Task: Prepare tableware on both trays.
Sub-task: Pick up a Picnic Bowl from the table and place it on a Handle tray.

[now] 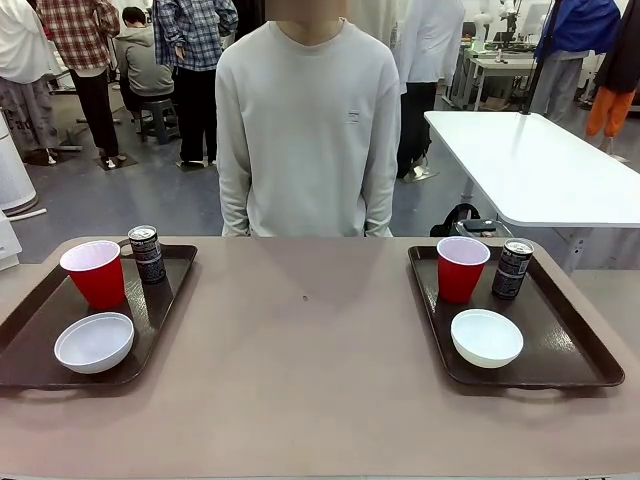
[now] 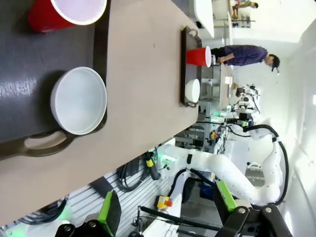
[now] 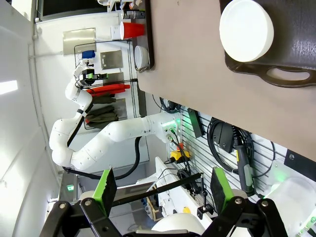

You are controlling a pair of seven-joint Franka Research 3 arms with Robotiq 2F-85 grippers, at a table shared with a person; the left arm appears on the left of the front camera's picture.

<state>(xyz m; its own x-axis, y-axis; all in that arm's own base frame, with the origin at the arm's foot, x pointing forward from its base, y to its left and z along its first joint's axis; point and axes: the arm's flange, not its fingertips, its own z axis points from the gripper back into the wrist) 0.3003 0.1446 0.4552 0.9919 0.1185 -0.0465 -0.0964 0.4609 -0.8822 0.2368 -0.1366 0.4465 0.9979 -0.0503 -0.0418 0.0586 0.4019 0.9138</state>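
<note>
On the left tray (image 1: 30,340) stand a red cup (image 1: 95,272), a black can (image 1: 147,254) and a white bowl (image 1: 94,342). The right tray (image 1: 572,345) carries a red cup (image 1: 462,268), a black can (image 1: 512,268) and a white bowl (image 1: 487,337). My left gripper (image 2: 167,207) hangs open off the table's near edge, well back from the left tray's bowl (image 2: 79,100) and cup (image 2: 66,12). My right gripper (image 3: 163,192) is open too, back from the right tray's bowl (image 3: 247,29) and handle slot (image 3: 289,75).
A person in a pale sweater (image 1: 308,130) stands at the far side, arms down. The brown table (image 1: 310,360) stretches bare between the trays. A white table (image 1: 540,165) stands behind at the right. Cables and a slotted wall (image 3: 227,143) lie below the near edge.
</note>
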